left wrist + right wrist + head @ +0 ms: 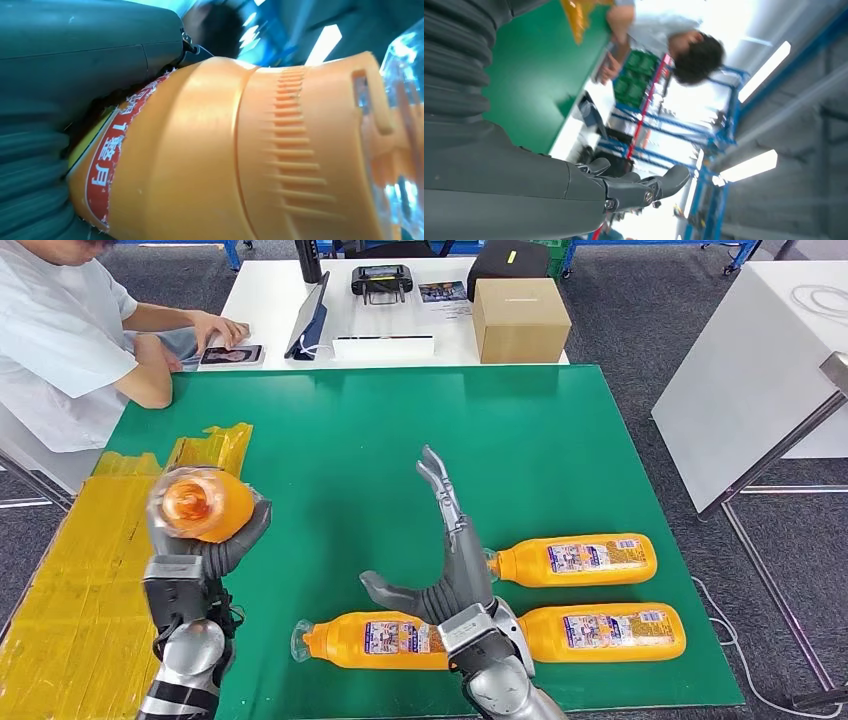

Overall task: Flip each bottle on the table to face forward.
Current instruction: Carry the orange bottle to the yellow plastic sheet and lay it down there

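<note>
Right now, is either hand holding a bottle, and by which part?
The left hand grips one orange bottle around its body, cap end toward the camera. The right hand is open and holds nothing.

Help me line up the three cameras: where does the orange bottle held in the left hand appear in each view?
Head view: the held orange bottle sits left of centre, cap toward the camera, gripped by the left hand.
Left wrist view: the bottle spans the frame, its ribbed cap at the right.
Right wrist view: not in it.
Shared landmark: the green table mat, also in the right wrist view.
</note>
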Controlling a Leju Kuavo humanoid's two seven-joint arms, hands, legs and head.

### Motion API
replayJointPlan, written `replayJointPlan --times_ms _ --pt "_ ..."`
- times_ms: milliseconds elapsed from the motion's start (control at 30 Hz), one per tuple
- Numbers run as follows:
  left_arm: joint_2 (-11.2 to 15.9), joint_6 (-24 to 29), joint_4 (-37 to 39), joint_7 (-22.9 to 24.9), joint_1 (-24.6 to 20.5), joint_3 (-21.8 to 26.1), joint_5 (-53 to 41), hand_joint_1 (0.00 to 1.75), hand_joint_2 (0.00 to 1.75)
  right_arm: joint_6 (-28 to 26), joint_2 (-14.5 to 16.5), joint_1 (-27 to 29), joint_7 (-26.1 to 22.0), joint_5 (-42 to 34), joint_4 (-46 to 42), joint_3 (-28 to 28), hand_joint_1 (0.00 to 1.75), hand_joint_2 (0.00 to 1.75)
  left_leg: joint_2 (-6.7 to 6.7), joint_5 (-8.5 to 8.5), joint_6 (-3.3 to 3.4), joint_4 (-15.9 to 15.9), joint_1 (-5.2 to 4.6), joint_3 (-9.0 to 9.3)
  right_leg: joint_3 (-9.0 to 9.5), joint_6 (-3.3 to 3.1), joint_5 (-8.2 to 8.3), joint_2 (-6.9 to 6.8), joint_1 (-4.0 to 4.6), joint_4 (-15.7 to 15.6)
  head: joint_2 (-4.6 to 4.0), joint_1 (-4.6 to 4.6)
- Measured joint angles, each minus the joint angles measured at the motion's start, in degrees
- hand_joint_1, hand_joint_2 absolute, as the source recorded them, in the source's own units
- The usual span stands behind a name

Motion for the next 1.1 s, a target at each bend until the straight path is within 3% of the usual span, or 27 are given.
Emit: replayJointPlan --times_ms 100,400,533,633,733,1100 --pt "1.8 3.2 2.1 4.2 -1.8 0.0 -12.3 1.75 1.75 -0.7 -0.3 1.1 -0.6 -0.9 -2.8 -0.8 0.0 1.75 0.04 0.0 0.0 0.0 0.0 0.01 0.0 0.0 0.0 0.04 0.01 0.0 0.0 -0.01" --pt "3.8 3.9 5.2 5.8 -3.7 -0.1 -15.6 1.75 1.75 -0.9 -0.7 2.4 -0.7 -1.2 -6.4 -1.6 0.0 1.75 0.1 0.0 0.0 0.0 0.0 0.01 -0.02 0.0 0.0 0.1 0.0 0.0 0.0 -0.01" --pt "5.1 4.9 7.5 13.5 -5.0 -0.8 -34.1 1.75 1.75 -1.6 -0.8 2.7 -0.8 -1.3 -7.5 -1.9 0.0 1.75 0.09 0.0 0.0 0.0 0.0 0.02 -0.01 0.0 0.0 0.09 0.0 0.0 0.0 0.0" --pt "7.6 1.1 11.7 19.9 -6.8 -2.3 -47.9 1.75 1.75 -1.6 -1.0 3.0 -0.7 -2.0 -9.1 -2.6 0.0 1.75 0.1 0.0 0.0 0.0 0.0 0.03 -0.01 -0.01 0.01 0.11 0.0 0.0 0.0 -0.01" --pt "10.2 -3.5 17.4 24.3 -8.9 -4.4 -55.2 1.75 1.75 -1.0 -1.3 3.3 -0.4 -2.3 -11.0 -3.5 0.0 1.75 0.12 0.01 -0.01 0.0 0.01 0.05 -0.02 -0.01 0.01 0.13 0.01 0.0 0.0 0.0" --pt "16.2 -10.0 34.1 32.3 -15.2 -8.0 -62.2 1.75 1.75 -1.4 -1.3 3.4 0.2 -0.1 -13.1 -4.7 0.0 1.75 0.14 0.01 -0.01 0.0 0.02 0.02 -0.03 0.0 0.0 0.14 0.01 0.0 0.0 0.0"
